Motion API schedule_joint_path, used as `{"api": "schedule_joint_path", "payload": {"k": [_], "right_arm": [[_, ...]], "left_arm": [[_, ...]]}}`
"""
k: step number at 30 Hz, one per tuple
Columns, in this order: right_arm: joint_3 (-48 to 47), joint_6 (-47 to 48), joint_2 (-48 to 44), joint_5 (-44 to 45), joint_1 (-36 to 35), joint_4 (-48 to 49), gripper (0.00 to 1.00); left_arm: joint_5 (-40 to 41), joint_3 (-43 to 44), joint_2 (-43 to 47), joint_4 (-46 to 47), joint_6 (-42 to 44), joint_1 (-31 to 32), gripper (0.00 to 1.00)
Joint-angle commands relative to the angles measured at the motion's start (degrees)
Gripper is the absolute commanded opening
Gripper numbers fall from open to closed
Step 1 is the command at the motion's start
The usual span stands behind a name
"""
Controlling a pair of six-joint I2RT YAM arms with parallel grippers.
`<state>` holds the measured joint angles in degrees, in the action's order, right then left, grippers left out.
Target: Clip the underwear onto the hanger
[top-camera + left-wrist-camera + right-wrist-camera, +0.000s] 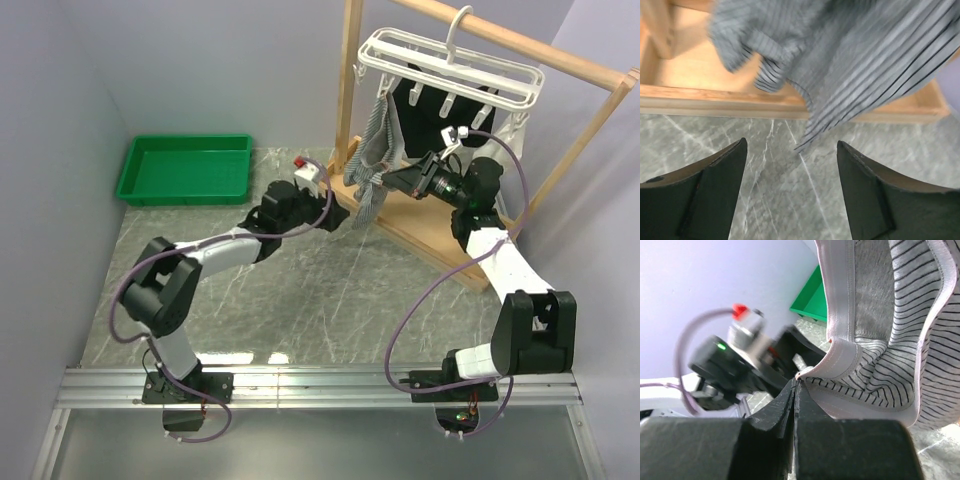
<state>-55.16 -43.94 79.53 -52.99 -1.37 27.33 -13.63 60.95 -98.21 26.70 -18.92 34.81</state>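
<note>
Striped underwear [372,170] hangs bunched from left end of hanger [455,62], its lower end draping to the wooden rack [425,222] base. R gripper [796,384] is closed, tips pinching the waistband edge. L gripper [792,146] has fingers spread wide, holding nothing, just near-left of the cloth's bottom hem, above the marble table [780,200].

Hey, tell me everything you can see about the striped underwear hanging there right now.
The underwear is thin grey-and-white pinstriped cloth with a pale plain band along its edges. It hangs bunched from the left end of the white hanger, with its lower folds dangling over the base of the wooden rack. The right claw is shut on a band corner. The open left claw is clear of it.
</note>
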Motion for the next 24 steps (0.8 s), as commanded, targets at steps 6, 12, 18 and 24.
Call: {"api": "schedule_joint_path", "payload": {"k": [6, 12, 18, 24], "right_arm": [[-5.57, -2.72, -3.24, 1.31, -0.57, -1.32, 0.00], [-7.24, -2.21, -4.03, 0.44, -0.48, -4.38, 0.00], [-8.65, 8.68, -5.26, -0.36, 1.10, -15.63, 0.00], [-11.20, 20.28, -5.79, 0.26, 3.91, -28.11, 0.00]], "left_arm": [[-4.04, -1.18, -7.94, 12.15, 9.07, 5.09, 0.80], [3.87, 4.61, -13.75, 12.15, 6.88, 3.61, 0.67], [1.86, 3.04, -10.52, 12.85, 15.11, -0.34, 0.01], [-4.29, 0.14, -2.61, 12.24, 27.94, -2.02, 0.00]]}}
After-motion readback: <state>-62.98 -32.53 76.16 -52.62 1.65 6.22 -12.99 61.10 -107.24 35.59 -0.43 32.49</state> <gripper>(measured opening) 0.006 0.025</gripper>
